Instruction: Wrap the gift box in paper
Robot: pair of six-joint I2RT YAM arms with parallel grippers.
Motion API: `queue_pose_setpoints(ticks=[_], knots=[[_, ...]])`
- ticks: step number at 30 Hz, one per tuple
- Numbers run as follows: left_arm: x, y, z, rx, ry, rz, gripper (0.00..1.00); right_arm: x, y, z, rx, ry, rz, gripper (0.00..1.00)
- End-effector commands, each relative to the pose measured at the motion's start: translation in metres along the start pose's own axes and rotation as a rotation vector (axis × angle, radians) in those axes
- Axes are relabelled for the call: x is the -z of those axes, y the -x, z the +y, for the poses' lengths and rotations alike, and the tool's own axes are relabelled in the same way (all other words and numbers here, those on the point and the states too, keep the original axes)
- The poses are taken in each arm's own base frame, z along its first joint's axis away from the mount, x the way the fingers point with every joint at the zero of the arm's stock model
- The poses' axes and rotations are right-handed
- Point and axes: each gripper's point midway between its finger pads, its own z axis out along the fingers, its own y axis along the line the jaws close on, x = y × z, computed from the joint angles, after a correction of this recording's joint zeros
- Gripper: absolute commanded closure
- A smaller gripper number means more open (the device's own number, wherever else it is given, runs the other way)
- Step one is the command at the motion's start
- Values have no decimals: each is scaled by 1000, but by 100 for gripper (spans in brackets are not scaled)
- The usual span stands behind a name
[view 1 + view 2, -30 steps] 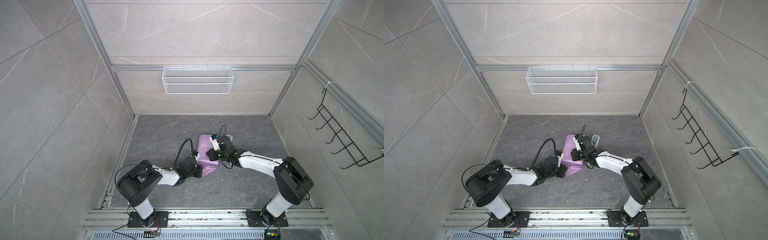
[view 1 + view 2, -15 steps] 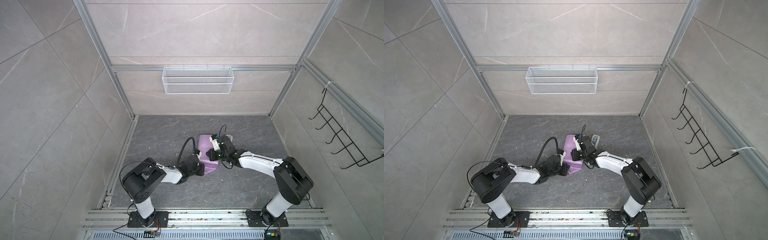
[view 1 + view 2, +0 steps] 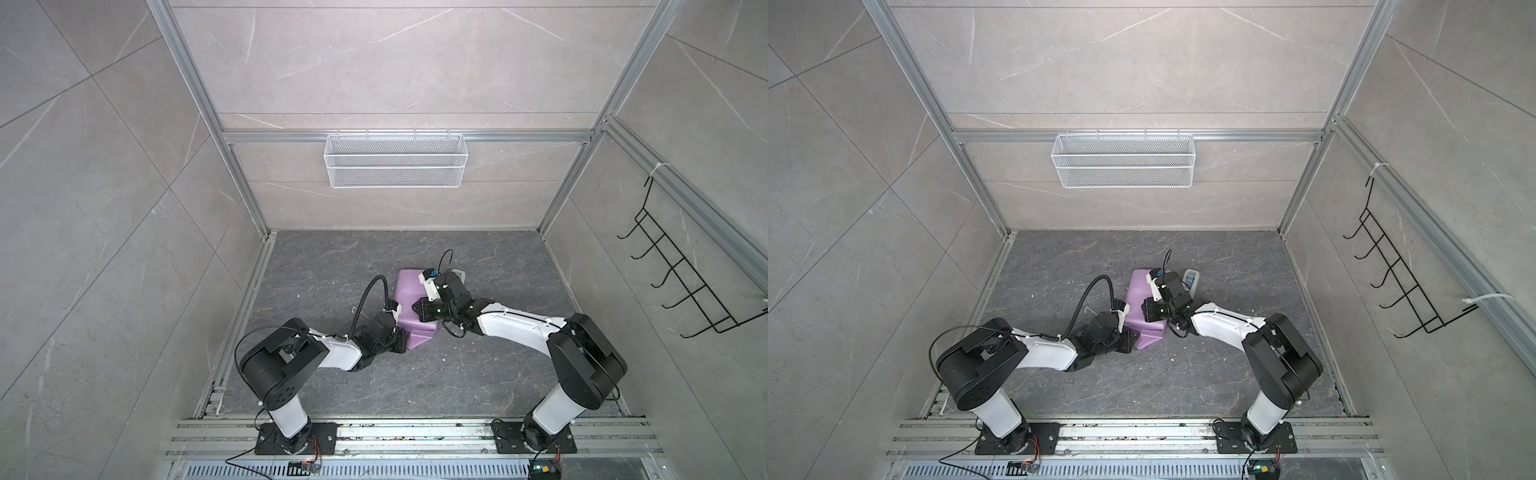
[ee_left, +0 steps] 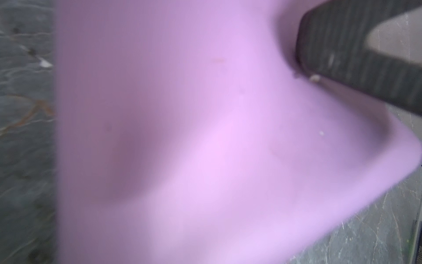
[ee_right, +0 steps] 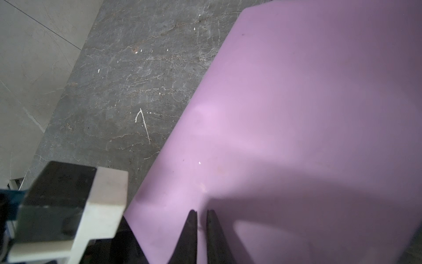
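Lilac paper (image 3: 409, 299) folded into a bundle, centre frame.
The right gripper (image 5: 202, 213) rests on it, jaws nearly together; the left gripper (image 3: 404, 337) meets its lower flap, jaws unclear.

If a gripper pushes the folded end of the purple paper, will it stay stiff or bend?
Probably it bends: the paper curves in soft, rounded folds in the left wrist view, without sharp creases. Its face looks smooth and plain in the right wrist view, so a grip might slip on it.
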Motion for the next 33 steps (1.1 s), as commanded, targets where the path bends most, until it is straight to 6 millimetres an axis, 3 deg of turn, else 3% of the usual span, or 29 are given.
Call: queue_pose_setpoints(ticks=[1, 7, 18, 33], knots=[[16, 13, 1, -15, 19, -54, 73, -3, -39, -13, -31, -42, 123, 87], [26, 5, 9, -42, 42, -35, 76, -4, -40, -14, -36, -41, 122, 87], [11, -8, -15, -95, -33, 22, 88, -3, -40, -13, -36, -41, 122, 87], [5, -28, -26, -136, -64, 70, 91, -3, -40, -14, -34, -44, 122, 88]])
